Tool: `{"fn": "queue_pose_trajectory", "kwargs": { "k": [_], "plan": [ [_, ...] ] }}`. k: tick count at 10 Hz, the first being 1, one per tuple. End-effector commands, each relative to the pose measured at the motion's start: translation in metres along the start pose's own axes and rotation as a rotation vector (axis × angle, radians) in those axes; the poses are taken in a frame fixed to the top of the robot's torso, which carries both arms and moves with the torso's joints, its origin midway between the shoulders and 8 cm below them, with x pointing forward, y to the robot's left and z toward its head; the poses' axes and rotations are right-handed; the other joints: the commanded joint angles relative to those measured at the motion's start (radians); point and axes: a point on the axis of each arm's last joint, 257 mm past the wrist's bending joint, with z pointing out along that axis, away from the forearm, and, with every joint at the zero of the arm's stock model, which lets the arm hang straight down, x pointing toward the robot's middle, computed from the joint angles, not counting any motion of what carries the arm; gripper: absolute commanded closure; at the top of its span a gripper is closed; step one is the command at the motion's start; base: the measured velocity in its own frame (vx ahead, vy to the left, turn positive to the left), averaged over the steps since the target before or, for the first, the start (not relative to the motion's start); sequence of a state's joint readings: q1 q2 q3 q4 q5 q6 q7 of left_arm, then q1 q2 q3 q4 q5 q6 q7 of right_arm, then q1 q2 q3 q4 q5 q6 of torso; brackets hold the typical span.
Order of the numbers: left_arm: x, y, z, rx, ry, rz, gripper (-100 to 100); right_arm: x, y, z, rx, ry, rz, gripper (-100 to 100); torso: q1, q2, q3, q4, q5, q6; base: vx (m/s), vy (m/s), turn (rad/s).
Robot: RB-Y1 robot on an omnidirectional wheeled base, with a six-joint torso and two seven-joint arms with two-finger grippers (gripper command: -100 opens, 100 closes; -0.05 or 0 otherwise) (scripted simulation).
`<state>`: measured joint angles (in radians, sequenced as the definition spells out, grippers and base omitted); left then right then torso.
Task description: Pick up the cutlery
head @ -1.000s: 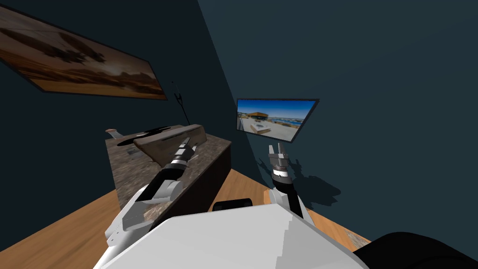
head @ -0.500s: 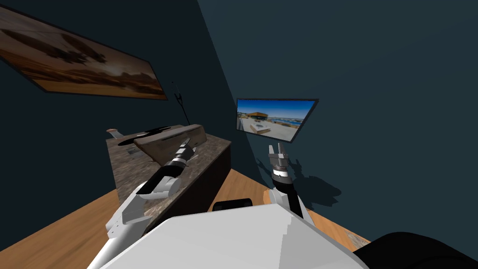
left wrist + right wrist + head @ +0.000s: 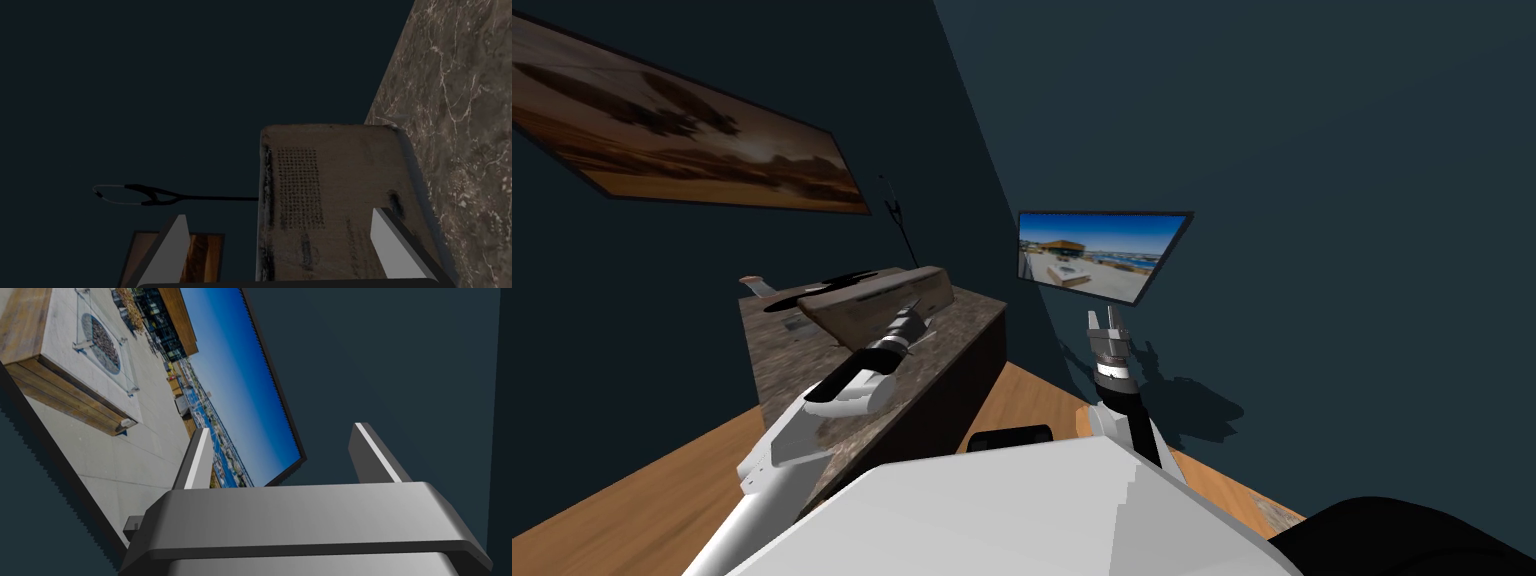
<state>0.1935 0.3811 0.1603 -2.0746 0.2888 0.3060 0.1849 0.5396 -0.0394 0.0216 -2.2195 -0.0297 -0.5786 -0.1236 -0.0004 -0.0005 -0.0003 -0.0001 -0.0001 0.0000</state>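
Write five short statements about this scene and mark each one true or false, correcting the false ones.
1. The left end effector is open. True.
2. The right end effector holds a fork. False: it is open and empty, raised near the wall picture.
3. The brown box lies on the marble counter. True.
4. The floor is grey tile. False: it is wood.
5. The left end effector is above the marble counter, close to the brown box. True.
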Motion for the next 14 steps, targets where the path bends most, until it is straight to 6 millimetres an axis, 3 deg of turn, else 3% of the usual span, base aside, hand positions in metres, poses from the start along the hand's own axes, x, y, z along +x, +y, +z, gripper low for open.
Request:
{"fn": "queue_pose_trajectory", "kwargs": {
  "k": [1,3,10,12,14],
  "plan": [
    [-0.011,0.012,0.003,-0.053,-0.011,-0.037,-100,0.0,0.0,0.0,0.0,0.0,0.0,0,0.0,0.0,0.0,0.0,0.0,0.0,0.008,-0.009,-0.009],
    [-0.012,0.02,0.003,-0.085,-0.017,-0.037,-100,0.0,0.0,0.0,0.0,0.0,0.0,0,0.0,0.0,0.0,0.0,0.0,0.0,0.004,-0.004,-0.003],
    [-0.06,0.072,0.005,-0.32,-0.091,-0.176,-100,0.0,0.0,0.0,0.0,0.0,0.0,0,0.0,-0.001,-0.001,0.0,0.0,0.0,0.017,-0.007,-0.02],
    [-0.061,0.08,0.002,-0.352,-0.098,-0.176,-100,0.0,0.0,0.0,0.0,0.0,0.0,0,0.0,-0.001,-0.001,0.0,0.0,0.0,0.02,0.0,-0.011],
    [-0.074,0.095,-0.003,-0.42,-0.125,-0.213,-100,0.0,0.0,0.0,0.0,0.0,0.0,0,0.0,-0.001,-0.001,0.0,0.0,0.0,0.025,-0.002,-0.035]
  ]
}}
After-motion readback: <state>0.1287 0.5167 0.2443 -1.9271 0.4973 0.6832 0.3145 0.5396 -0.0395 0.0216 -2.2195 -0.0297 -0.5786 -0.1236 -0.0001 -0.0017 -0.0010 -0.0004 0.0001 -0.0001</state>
